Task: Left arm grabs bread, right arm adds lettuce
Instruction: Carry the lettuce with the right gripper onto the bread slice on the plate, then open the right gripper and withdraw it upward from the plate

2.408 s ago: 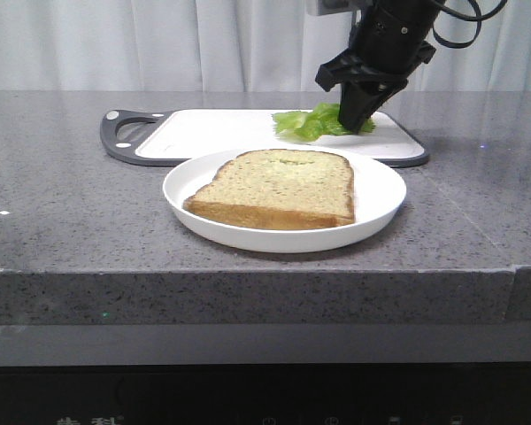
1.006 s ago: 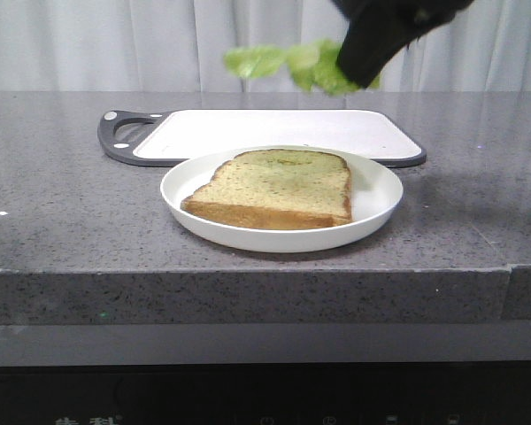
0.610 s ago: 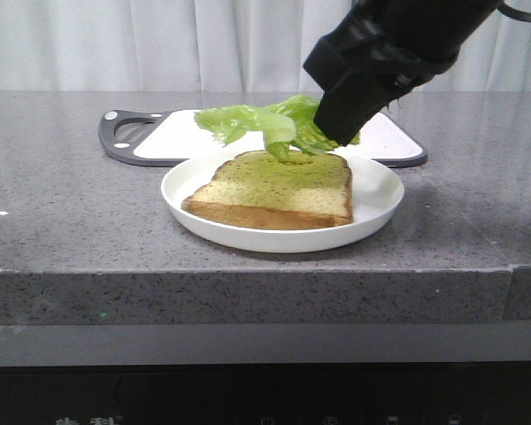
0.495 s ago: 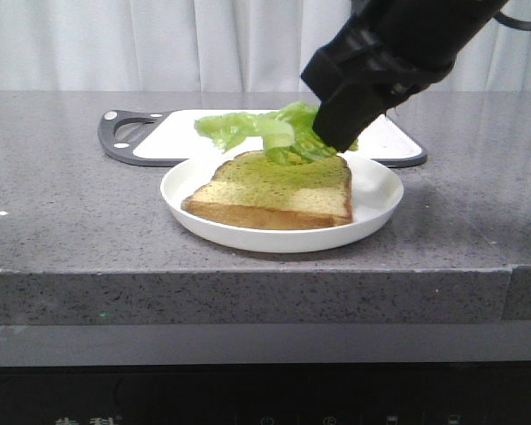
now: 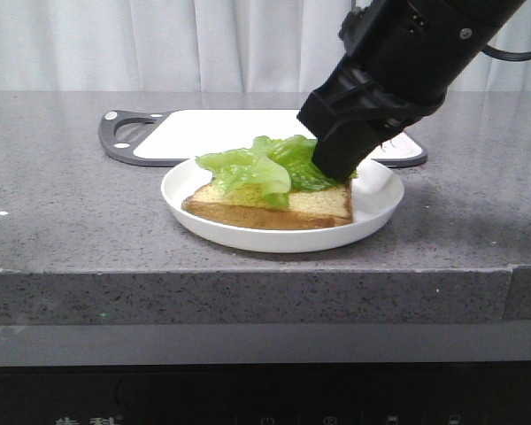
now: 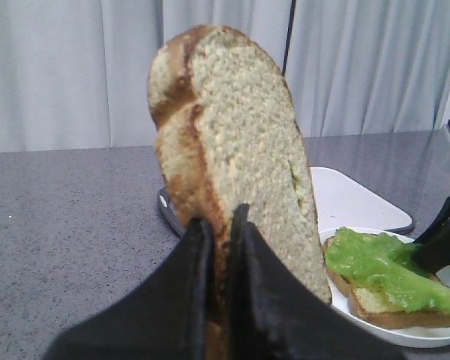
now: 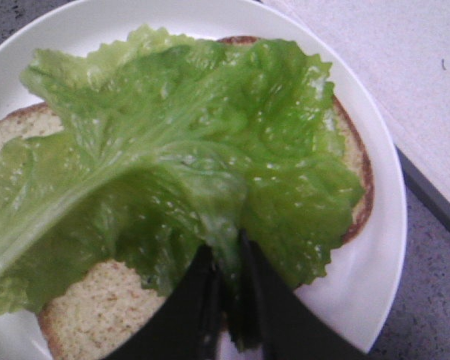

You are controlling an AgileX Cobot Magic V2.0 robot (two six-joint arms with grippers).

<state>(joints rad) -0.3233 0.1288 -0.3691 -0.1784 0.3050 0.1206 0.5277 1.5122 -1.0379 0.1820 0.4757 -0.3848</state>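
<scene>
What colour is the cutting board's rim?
Dark grey around a white cutting board, clearest in the front view.

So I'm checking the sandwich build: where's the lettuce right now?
In the front view the lettuce lies on the bread slice in the white plate, its right end pinched in the right gripper.

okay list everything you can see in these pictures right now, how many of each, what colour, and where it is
lettuce: one bunch, bright green, lying on the bread on the plate, pinched at its edge by the right gripper
bread on the plate: one slice, tan with brown crust, under the lettuce
held bread: one slice, tan, upright in the left gripper
plate: one, white, near the counter's front edge
cutting board: one, white with dark grey rim, behind the plate
counter: grey speckled stone
curtain: white, at the back
left gripper: black, shut on the held bread
right gripper: black, shut on the lettuce
</scene>
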